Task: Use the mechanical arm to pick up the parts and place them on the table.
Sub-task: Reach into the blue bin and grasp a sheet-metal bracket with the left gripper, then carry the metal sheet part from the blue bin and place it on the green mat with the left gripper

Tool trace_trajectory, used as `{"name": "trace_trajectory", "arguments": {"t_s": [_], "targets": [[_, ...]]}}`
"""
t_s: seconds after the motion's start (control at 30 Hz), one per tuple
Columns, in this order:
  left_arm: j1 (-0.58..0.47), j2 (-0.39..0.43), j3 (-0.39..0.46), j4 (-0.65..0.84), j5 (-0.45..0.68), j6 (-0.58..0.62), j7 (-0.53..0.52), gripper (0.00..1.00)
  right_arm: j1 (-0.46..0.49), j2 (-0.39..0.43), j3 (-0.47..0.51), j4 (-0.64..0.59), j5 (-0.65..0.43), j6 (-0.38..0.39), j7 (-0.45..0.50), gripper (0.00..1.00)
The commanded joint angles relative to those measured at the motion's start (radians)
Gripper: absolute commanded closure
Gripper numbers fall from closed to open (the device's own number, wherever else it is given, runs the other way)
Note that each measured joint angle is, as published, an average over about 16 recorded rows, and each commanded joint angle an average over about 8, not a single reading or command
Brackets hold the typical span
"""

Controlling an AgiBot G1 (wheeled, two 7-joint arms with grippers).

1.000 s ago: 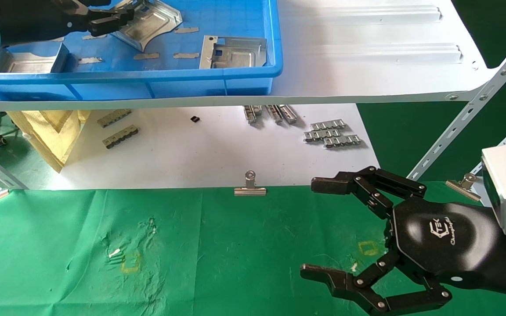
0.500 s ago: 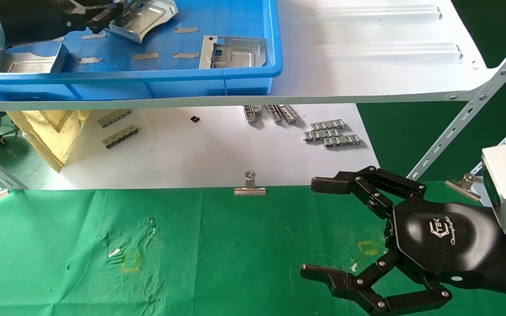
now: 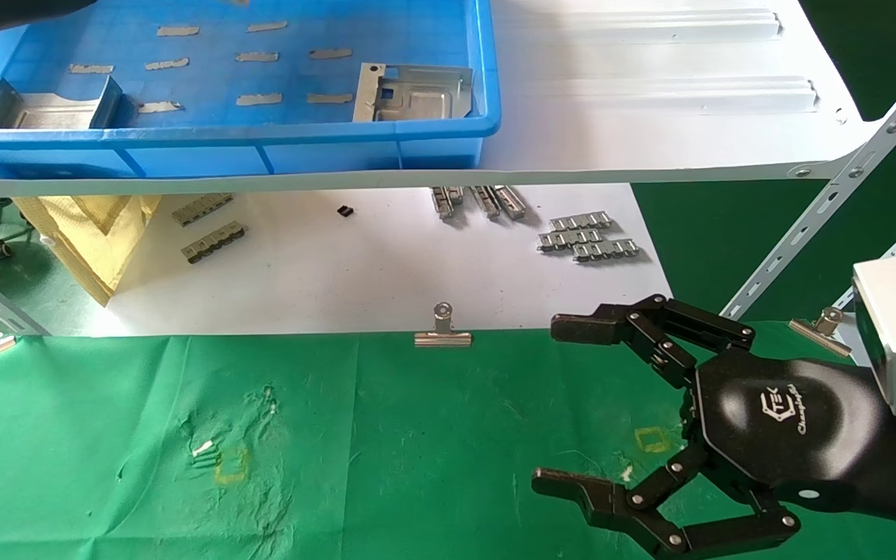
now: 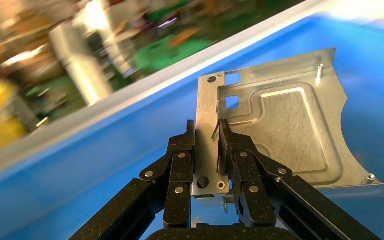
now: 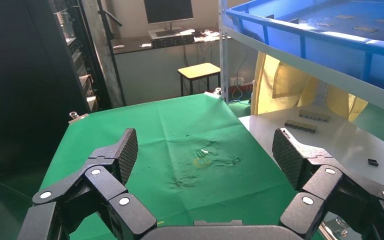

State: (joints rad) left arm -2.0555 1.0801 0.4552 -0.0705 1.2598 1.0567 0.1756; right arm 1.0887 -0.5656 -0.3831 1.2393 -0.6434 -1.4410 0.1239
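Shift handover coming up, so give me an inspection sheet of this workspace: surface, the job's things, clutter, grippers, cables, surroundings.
Surface: green cloth table, wrinkled, no parts on it.
Job's things: held part clamped by its flange; two parts lie in the blue bin.
Clutter: ridged metal strips and binder clip on the white board.
Grippers: left gripper shut on the held part over the bin; right gripper open above the cloth.
Cables: some under the desk and near the wall behind the table.
Surroundings: white shelf board, stool.
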Motion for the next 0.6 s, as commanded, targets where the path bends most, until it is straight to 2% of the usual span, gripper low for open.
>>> {"name": "trace_trajectory", "arguments": {"t_s": [0.03,0.2,0.3,0.43,0.6], "targets": [[0.003,-0.018,-0.008,-0.020,-0.014,0.088,0.016,1.00,0.000,0.000,0.000,0.000,0.000,0.000,0.000,0.00],[0.030,-0.064,-0.032,-0.064,-0.063,0.366,0.080,1.00,0.000,0.000,0.000,0.000,0.000,0.000,0.000,0.00],[0.049,-0.085,-0.039,-0.092,-0.086,0.480,0.120,1.00,0.000,0.000,0.000,0.000,0.000,0.000,0.000,0.00],[0.090,-0.112,-0.029,-0.170,-0.119,0.544,0.157,1.00,0.000,0.000,0.000,0.000,0.000,0.000,0.000,0.00],[0.192,-0.183,0.014,-0.370,-0.214,0.552,0.167,1.00,0.000,0.000,0.000,0.000,0.000,0.000,0.000,0.00]]}}
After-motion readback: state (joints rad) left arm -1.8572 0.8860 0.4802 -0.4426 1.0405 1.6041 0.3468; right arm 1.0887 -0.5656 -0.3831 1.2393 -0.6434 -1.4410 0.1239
